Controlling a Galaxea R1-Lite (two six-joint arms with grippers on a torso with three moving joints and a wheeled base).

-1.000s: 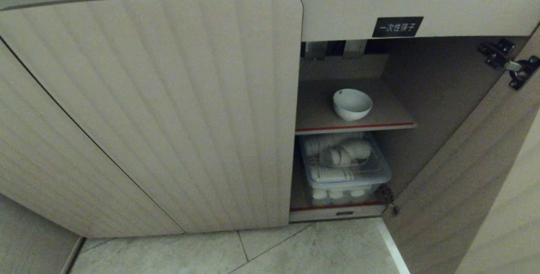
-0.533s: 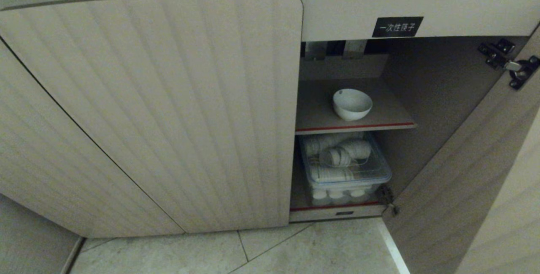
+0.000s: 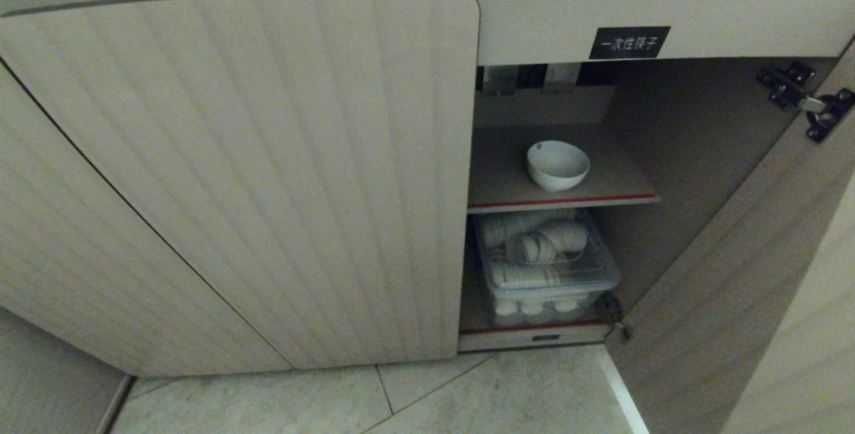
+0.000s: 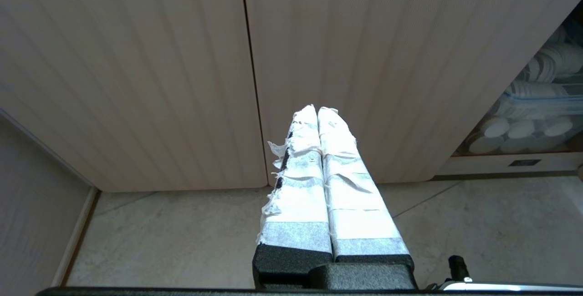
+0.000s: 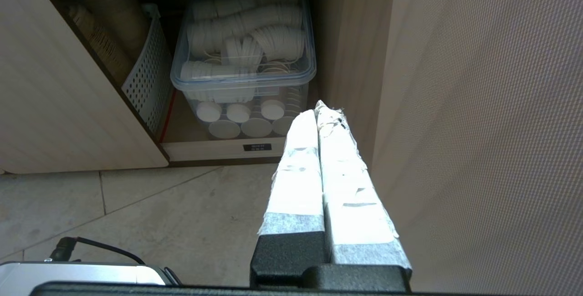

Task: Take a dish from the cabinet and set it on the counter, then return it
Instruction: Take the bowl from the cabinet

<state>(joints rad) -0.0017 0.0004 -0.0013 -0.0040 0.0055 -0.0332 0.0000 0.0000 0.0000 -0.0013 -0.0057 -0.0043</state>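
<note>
Dish: your white bowl (image 3: 558,165) sits upright on the upper shelf (image 3: 501,180), a bit back from the red-edged front, nothing touching it. Looks like a clean start, not picked yet.
Cabinet: right door (image 3: 755,287) is swung wide open, left door (image 3: 267,173) is shut and covers part of the shelf's left side, so I'd guess you go in from the right.
Left gripper (image 4: 317,113): taped fingers pressed together, holding nothing, parked low in front of the closed door.
Right gripper (image 5: 321,109): also clamped shut and empty, hanging low near the clear bin of cups (image 5: 243,59).
Room: bare shelf all around the bowl, but headroom under the top frame looks tight, and the hinge (image 3: 805,103) sticks out on the right.
Counter: not in view from here.
</note>
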